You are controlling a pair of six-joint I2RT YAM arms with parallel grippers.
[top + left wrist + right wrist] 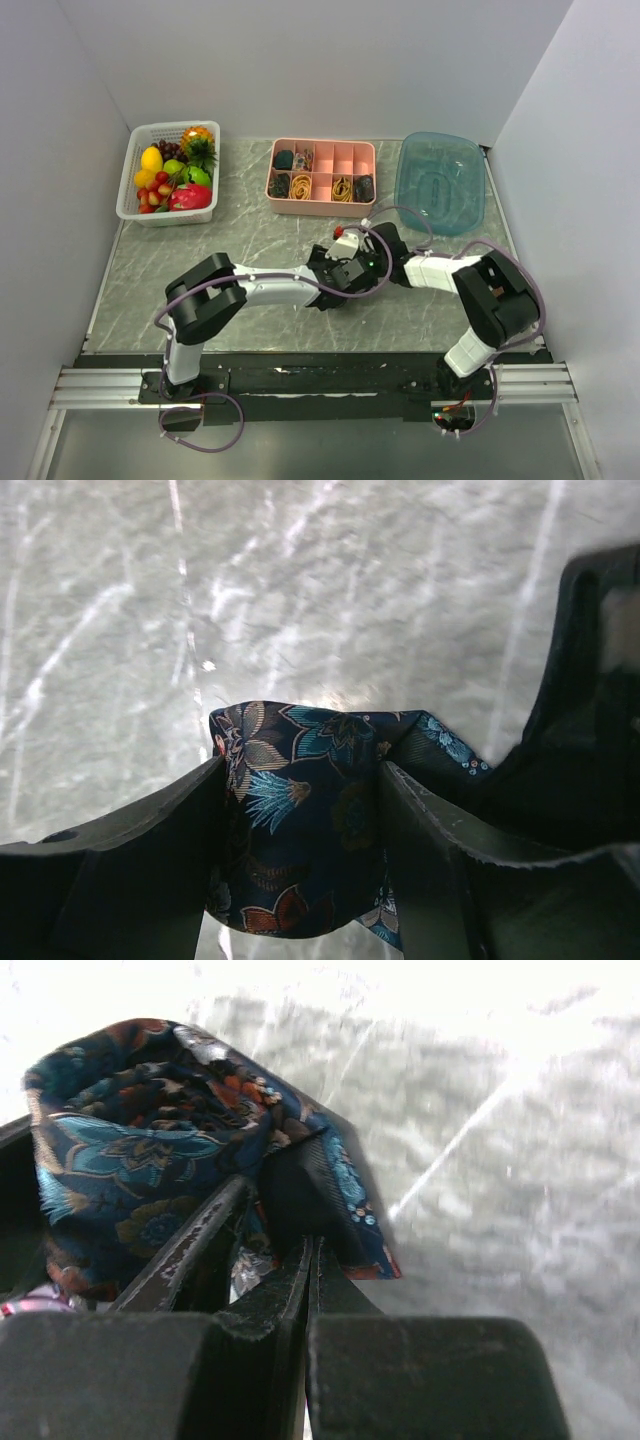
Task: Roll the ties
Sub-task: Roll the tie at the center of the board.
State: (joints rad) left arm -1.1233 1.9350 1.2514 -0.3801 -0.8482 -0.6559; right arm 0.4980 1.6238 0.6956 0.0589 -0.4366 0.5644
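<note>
A tie [290,740], dark navy with blue, tan and reddish flowers, is wound into a loose roll on the marble table. My left gripper [300,768] straddles the roll, and both fingers [180,820] rest against its sides. My right gripper [312,1245] is shut, its tips pinched on a dark fold of the tie [130,1150] where the tail leaves the roll. In the top view the left gripper [345,275] and the right gripper [368,255] meet at the table's middle and hide the tie.
A pink divided tray [321,142] at the back holds dark rolled ties [283,160] and yellow looped bands [342,188]. A clear blue tub [440,137] stands at the back right. A white fruit basket [127,180] is at the back left. White walls close in both sides.
</note>
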